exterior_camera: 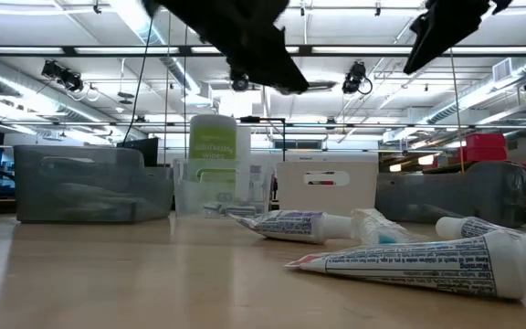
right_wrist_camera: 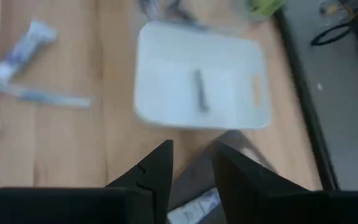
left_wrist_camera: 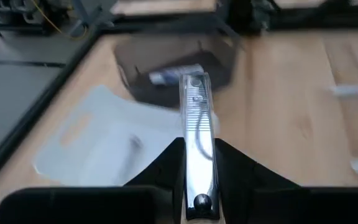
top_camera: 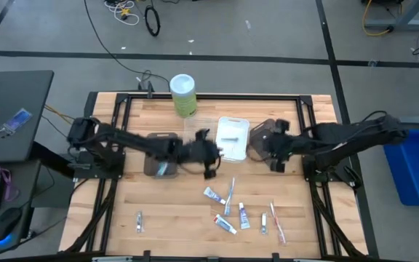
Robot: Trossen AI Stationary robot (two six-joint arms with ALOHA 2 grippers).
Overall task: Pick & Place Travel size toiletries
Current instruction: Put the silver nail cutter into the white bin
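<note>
My left gripper (top_camera: 213,154) hovers mid-table, shut on a silver nail clipper (left_wrist_camera: 196,118), above the white tray (left_wrist_camera: 98,140) and near a grey tray (left_wrist_camera: 179,65) that holds a toothpaste tube. My right gripper (right_wrist_camera: 192,149) stands open and holds nothing. It is raised over that same grey tray (top_camera: 262,138), beside the white tray (right_wrist_camera: 229,81), in which a small silver piece (right_wrist_camera: 199,91) lies. Toothpaste tubes (top_camera: 213,193), (top_camera: 225,223), (top_camera: 244,216), a blue toothbrush (top_camera: 230,193), a pink toothbrush (top_camera: 276,222) and silver pieces (top_camera: 139,221) lie flat on the near half of the table. My left gripper pinches the nail clipper between its two fingers at the rivet end (left_wrist_camera: 199,198). The clipper lies along the fingers and sticks out forward past their tips. The fingers slant downward, coming from the table's left. The clipper is lifted clear of the trays and the table.
A tall green bottle with a white cap (top_camera: 183,94) stands at the far edge, and a clear tray (top_camera: 197,129) sits beside it. Another grey tray (top_camera: 162,164) with a tube lies under the left arm. Cables and a dark frame run along the table's edges.
</note>
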